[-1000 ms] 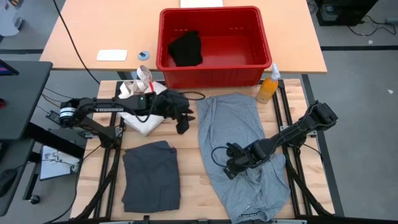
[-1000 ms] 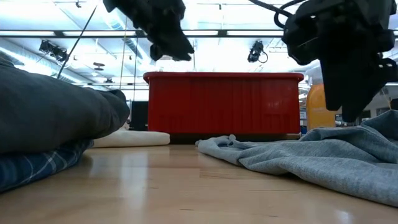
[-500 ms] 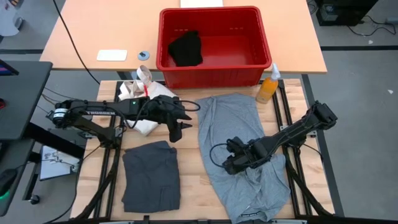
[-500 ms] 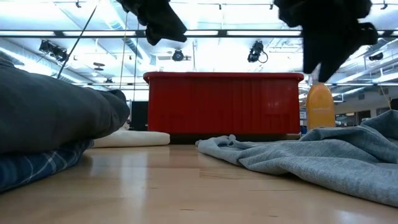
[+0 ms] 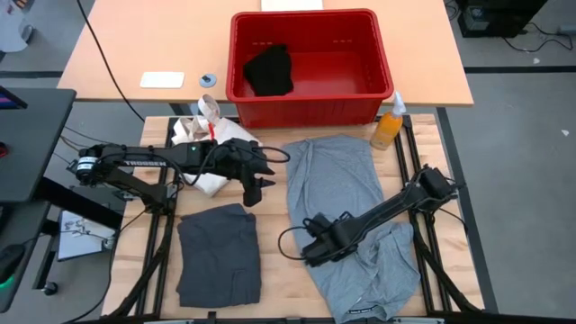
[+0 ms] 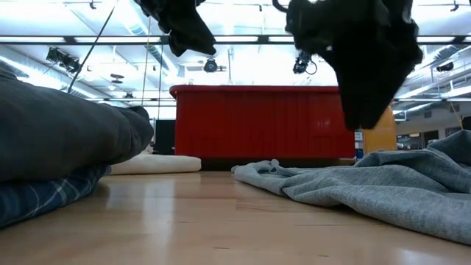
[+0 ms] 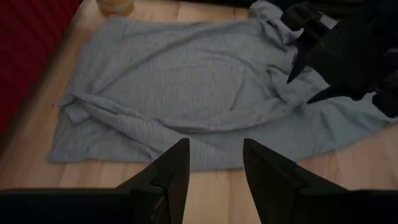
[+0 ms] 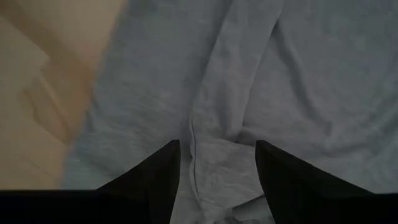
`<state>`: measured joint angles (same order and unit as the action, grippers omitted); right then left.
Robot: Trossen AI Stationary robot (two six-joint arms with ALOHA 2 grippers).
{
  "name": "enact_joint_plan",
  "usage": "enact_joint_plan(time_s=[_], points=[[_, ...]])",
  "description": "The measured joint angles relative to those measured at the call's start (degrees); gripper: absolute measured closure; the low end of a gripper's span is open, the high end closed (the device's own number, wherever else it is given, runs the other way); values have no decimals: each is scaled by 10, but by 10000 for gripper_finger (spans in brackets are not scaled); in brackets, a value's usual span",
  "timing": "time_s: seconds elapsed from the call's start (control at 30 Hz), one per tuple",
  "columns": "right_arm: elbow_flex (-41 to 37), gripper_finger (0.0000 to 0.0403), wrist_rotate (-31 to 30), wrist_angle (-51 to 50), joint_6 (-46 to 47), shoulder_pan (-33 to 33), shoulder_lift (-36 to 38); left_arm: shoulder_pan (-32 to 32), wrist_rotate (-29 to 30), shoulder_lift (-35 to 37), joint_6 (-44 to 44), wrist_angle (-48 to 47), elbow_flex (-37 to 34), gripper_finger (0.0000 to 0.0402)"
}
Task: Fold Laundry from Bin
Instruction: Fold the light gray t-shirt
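My right gripper (image 5: 314, 253), fingers released, hovers over the light grey garment's (image 5: 346, 202) seven-o'clock edge, its length running twelve-to-six.

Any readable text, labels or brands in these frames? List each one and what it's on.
"TROSSEN": white lettering on the left arm, high view, only just readable.
Small white label at the hem of the light grey garment: too small to read.
Orange spray bottle: no readable label.
Red bin: no text seen.
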<state>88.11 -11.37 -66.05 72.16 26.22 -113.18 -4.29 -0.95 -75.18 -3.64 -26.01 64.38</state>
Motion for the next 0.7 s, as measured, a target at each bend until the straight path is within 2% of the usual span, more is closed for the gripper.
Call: enact_joint_plan(time_s=[0.17, 0.43, 0.7], points=[[-2, 192, 23, -14, 22, 16, -13, 0, 0, 0, 0, -5, 0, 249], [-8, 222, 45, -4, 34, 34, -13, 0, 0, 0, 0, -5, 0, 249], [-22, 227, 42, 6, 40, 43, -12, 0, 0, 0, 0, -4, 0, 249]])
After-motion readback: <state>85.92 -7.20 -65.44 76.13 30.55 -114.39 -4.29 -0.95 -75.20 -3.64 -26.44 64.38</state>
